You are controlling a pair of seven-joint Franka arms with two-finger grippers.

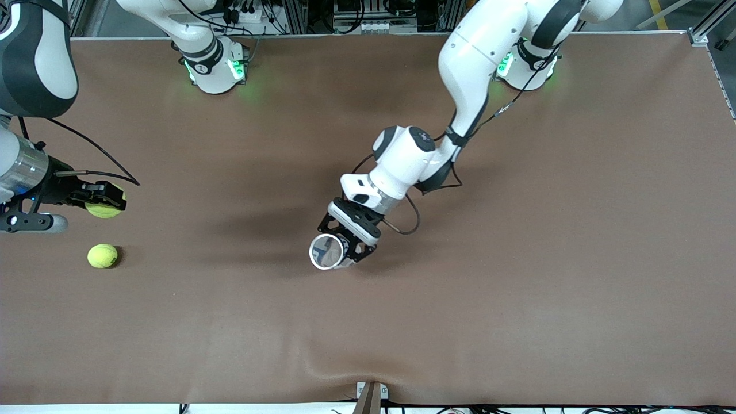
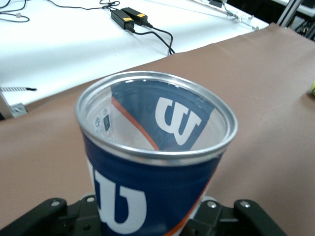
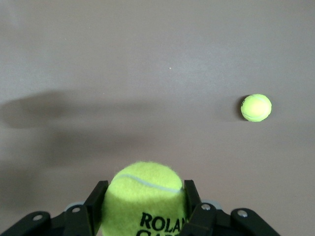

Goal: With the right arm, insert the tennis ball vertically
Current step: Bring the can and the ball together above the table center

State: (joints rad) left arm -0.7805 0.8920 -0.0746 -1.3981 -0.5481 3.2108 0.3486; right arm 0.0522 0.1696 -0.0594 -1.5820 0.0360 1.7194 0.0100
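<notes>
The right claw (image 1: 102,201) is up in the air over the right arm's end of the brown table (image 1: 517,259), its fingers (image 3: 93,206) clamped on either side of a yellow-green tennis ball (image 3: 143,199) printed with black letters. A second tennis ball (image 1: 102,256) lies loose on the table at the same end, nearer the front camera than the spot under the held one and apart from it. The left claw (image 1: 348,244) is over the middle of the table, closed around a clear Wilson ball can (image 2: 155,162) with a blue and orange label and a metal rim. The can's open mouth (image 1: 326,252) tilts toward the front camera, and nothing shows inside it.
</notes>
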